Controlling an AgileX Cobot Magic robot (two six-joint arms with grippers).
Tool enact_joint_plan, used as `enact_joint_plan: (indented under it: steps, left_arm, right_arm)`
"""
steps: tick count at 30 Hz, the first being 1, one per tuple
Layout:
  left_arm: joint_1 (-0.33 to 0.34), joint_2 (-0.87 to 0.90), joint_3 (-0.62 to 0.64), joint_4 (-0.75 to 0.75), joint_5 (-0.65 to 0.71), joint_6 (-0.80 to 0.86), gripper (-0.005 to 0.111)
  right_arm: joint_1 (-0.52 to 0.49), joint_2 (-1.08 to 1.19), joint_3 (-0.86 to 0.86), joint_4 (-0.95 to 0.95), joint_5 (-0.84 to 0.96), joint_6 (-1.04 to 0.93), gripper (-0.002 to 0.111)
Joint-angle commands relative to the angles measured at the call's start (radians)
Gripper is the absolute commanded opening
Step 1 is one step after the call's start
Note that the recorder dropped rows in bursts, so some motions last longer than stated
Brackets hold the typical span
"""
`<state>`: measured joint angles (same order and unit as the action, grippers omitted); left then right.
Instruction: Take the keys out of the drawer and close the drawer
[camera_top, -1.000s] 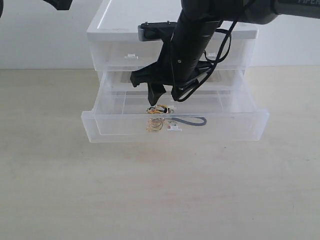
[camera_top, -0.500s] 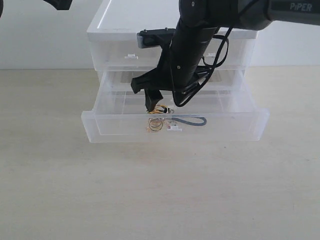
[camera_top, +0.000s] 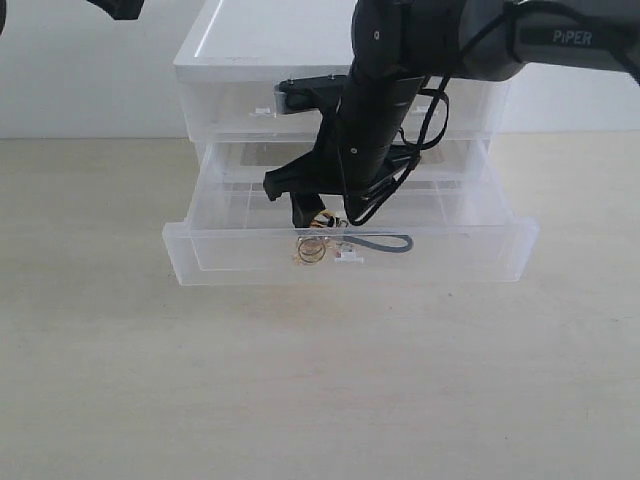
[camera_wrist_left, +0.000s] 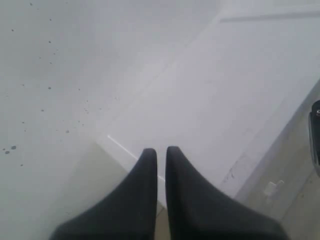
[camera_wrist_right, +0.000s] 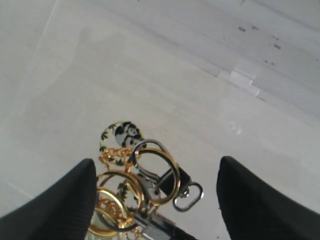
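Jaws on the right arm straddle the keys (camera_wrist_right: 136, 167) wide in the open drawer (camera_top: 240, 262) mid-frame, so grabbing's on, probably squeeze next.

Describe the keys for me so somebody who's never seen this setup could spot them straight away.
The white plastic drawer cabinet on the table has one wide drawer pulled open. Near the middle of its front wall lie the keys: gold rings, silver clasps, a round panda charm and a dark loop strap, the only loose item in that clear drawer.
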<state>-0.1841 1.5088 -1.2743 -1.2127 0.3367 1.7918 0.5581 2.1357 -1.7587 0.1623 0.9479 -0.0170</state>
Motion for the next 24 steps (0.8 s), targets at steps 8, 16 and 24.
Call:
enact_joint_plan:
  steps: [8, 16, 24]
  left_arm:
    - [0.003, -0.005, 0.005, -0.01, 0.0, -0.009, 0.004]
    - [0.003, -0.005, 0.005, -0.01, -0.008, -0.009, 0.004]
    - [0.003, -0.005, 0.005, -0.01, -0.023, -0.009, 0.004]
  right_arm:
    - [0.001, 0.019, 0.001, -0.038, 0.015, -0.019, 0.056]
    - [0.001, 0.02, 0.001, -0.031, 0.045, -0.105, 0.019]
    - [0.001, -0.01, 0.001, -0.019, 0.035, -0.151, 0.0]
